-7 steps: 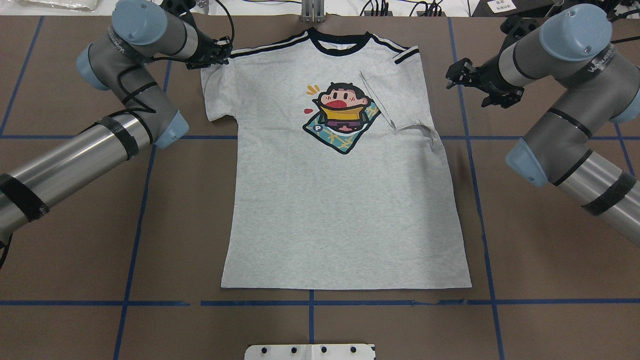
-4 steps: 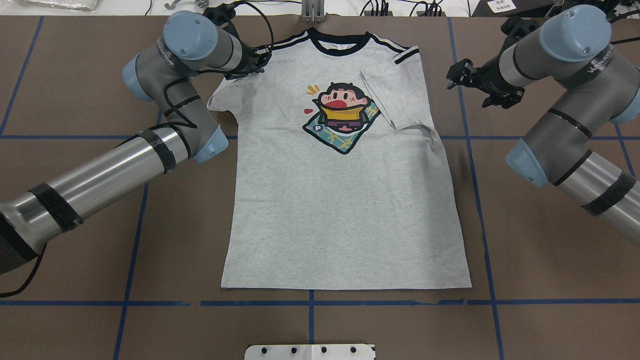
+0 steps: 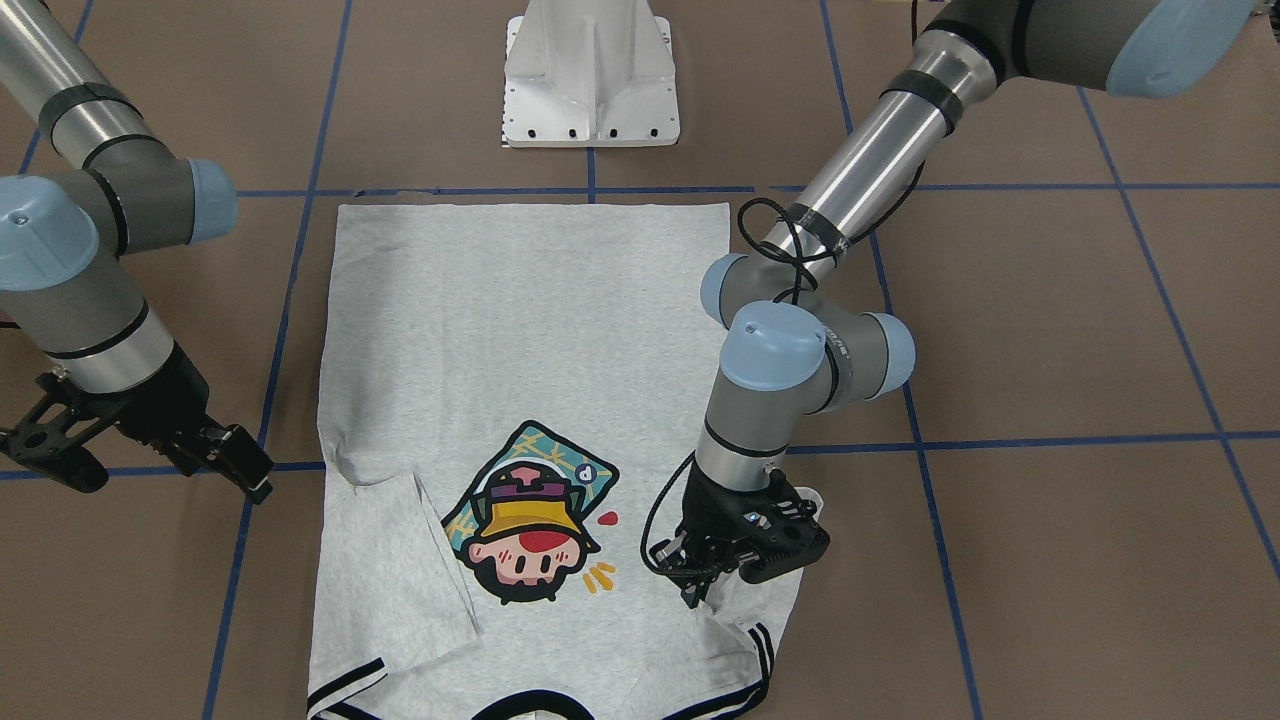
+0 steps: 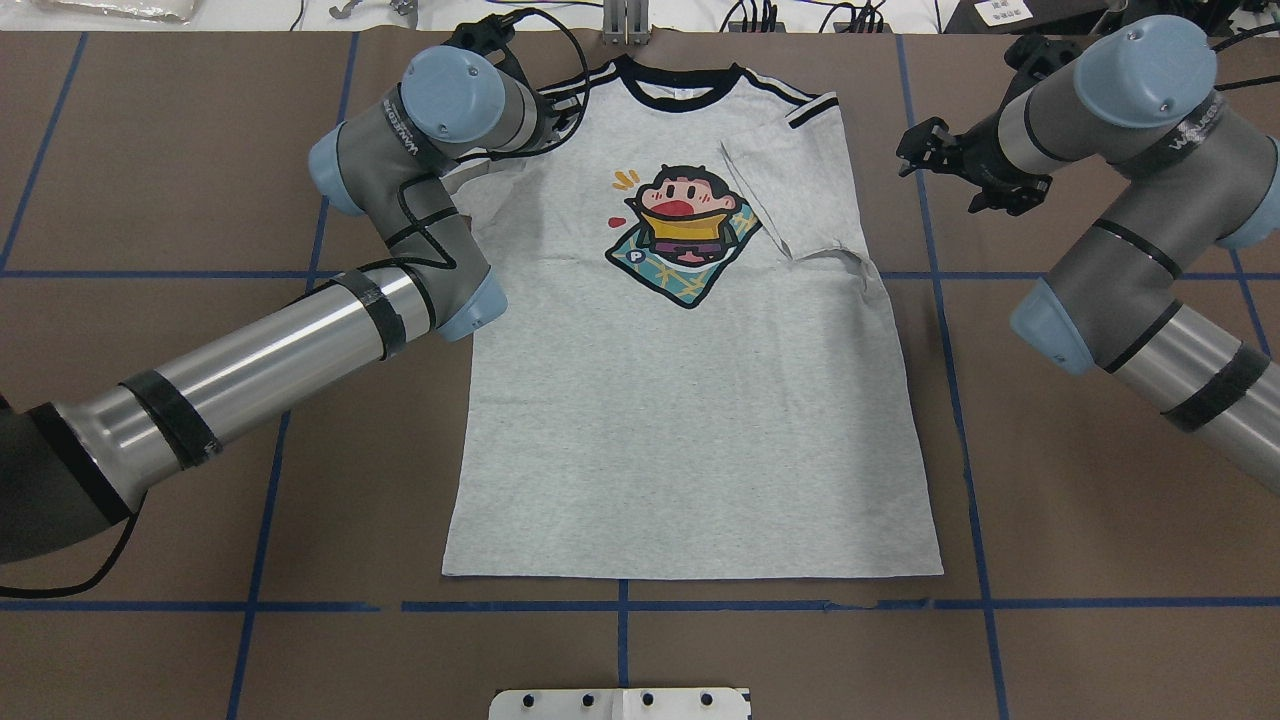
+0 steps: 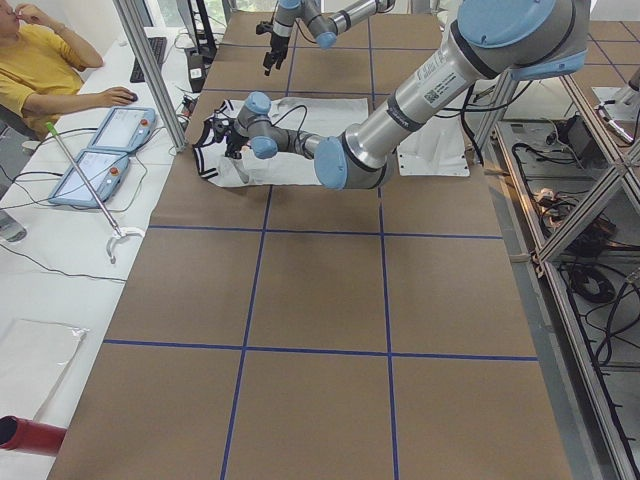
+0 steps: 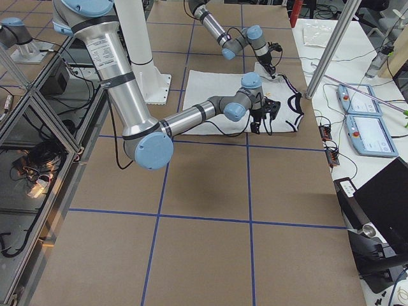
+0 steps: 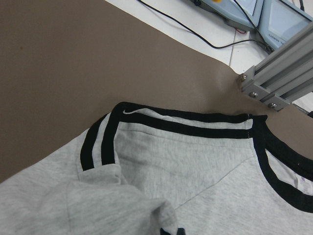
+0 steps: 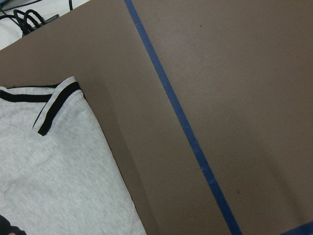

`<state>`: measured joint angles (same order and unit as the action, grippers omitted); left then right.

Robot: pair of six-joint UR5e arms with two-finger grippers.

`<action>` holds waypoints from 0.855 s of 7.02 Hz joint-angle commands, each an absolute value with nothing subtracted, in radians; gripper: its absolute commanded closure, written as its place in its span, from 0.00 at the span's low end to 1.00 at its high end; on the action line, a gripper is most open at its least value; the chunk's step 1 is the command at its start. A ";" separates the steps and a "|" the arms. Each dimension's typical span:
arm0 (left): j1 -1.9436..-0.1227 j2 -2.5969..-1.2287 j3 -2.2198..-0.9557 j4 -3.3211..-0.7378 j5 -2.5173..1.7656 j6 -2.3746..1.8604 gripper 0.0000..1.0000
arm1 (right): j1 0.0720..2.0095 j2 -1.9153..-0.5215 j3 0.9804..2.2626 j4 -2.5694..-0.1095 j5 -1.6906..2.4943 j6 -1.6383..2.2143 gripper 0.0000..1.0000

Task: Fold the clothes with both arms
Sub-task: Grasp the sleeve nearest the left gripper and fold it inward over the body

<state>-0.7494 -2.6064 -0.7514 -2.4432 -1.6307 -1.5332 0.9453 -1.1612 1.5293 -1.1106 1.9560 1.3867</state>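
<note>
2 arms at the bench (image 4: 1100,500): the left tool (image 3: 735,560) pinches the grey T-shirt's (image 4: 680,420) bunched sleeve; the right tool (image 3: 150,470) hangs alongside, jaws spread, empty.

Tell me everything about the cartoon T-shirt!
The T-shirt is light heather grey, soft-looking cloth, with a black collar, black shoulder stripes and a printed cartoon figure in a yellow top. It lies front up on the brown table, hem toward the robot. One sleeve is folded over the chest; the left gripper pinches the other, bunched.
</note>
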 commanded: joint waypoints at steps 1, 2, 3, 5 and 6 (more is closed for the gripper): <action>-0.732 -2.640 -0.713 -2.447 -1.557 -1.534 1.00 | 0.943 -1.158 1.526 -1.111 1.954 1.391 0.00; -0.713 -2.663 -0.698 -2.448 -1.511 -1.534 1.00 | 0.942 -1.157 1.526 -1.111 1.954 1.391 0.00; -0.692 -2.675 -0.683 -2.448 -1.470 -1.534 1.00 | 0.943 -1.152 1.528 -1.111 1.954 1.393 0.00; -0.675 -2.683 -0.658 -2.448 -1.437 -1.535 1.00 | 0.943 -1.150 1.532 -1.111 1.954 1.397 0.00; -0.666 -2.691 -0.643 -2.448 -1.387 -1.563 1.00 | 0.943 -1.150 1.534 -1.111 1.954 1.399 0.00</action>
<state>-0.6762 -2.6827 -0.6611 -2.4482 -1.4314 -1.5418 0.9434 -1.1510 1.5319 -1.1106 1.9543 1.3969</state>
